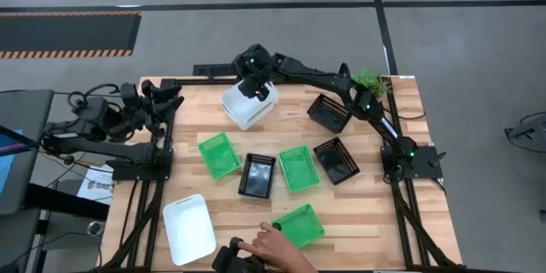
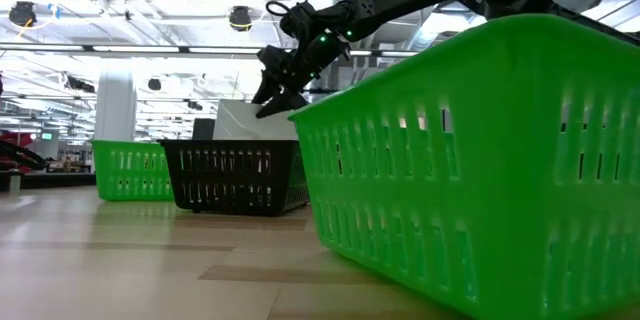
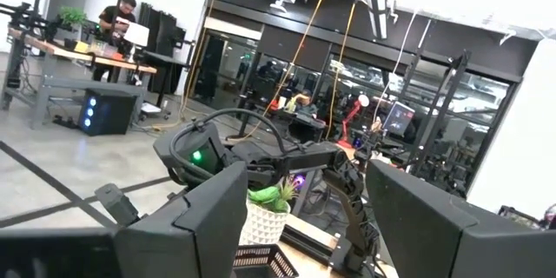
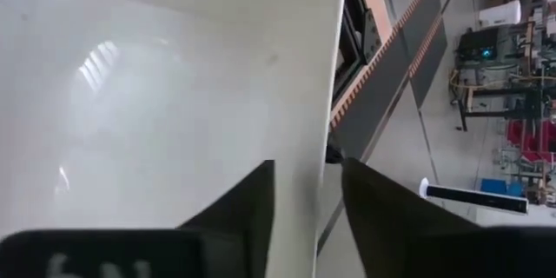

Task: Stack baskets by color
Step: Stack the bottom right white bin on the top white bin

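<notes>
Green basket fills the low view's foreground, right up at the lens, with a black basket and another green one farther back. Wooden table carries everything. Right arm reaches from the right edge across to the middle of the far edge. Right gripper sits over the white basket there. In the right wrist view its two fingers straddle the basket's rim with slack on both sides, parted a little and not pinching. That basket rests on the table by the far edge; cannot tell if it is one basket or several nested. Left arm waits folded at the table's left edge near the far-left corner, left gripper partly open and holding nothing. Second white basket lies alone near the near-left corner. Three green baskets lie in the high view: one left of centre, one at centre, one by the near edge. Three black baskets: one at centre between two greens, one right of centre, one near the far edge toward the right. None of the green or black ones are stacked. Person's hand reaches in over the near edge, just beside the nearest green basket. Potted plant stands at the far-right corner.
</notes>
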### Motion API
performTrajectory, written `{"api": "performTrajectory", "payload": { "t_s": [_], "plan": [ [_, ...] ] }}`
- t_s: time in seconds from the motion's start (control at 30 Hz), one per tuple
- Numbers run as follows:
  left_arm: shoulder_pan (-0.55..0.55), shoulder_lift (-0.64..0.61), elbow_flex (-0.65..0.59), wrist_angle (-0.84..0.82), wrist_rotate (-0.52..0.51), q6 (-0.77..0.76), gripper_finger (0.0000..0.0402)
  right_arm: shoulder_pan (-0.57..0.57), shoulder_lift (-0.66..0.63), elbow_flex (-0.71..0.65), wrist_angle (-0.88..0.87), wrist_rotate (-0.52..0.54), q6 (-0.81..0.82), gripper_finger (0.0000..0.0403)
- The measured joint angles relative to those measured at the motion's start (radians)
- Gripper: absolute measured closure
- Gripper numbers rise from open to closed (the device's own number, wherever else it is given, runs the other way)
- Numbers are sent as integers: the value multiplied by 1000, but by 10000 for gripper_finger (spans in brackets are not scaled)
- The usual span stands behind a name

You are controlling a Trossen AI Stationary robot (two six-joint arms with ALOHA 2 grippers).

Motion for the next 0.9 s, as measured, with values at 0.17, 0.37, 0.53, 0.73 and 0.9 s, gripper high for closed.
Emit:
{"api": "performTrajectory", "payload": {
  "t_s": [0.17,0.37,0.53,0.73,0.9],
  "plan": [
    [0,0,0,-1,0,0,178,8,-4,-1,29,78,31,184],
    [0,0,0,-2,0,1,178,11,-60,18,15,130,185,164],
    [0,0,0,-17,0,1,178,17,-143,26,-159,90,358,163],
    [0,0,0,-27,3,1,178,20,-152,24,-385,44,444,163],
    [0,0,0,-34,3,1,178,19,-114,23,-503,-28,441,163]
  ]
}}
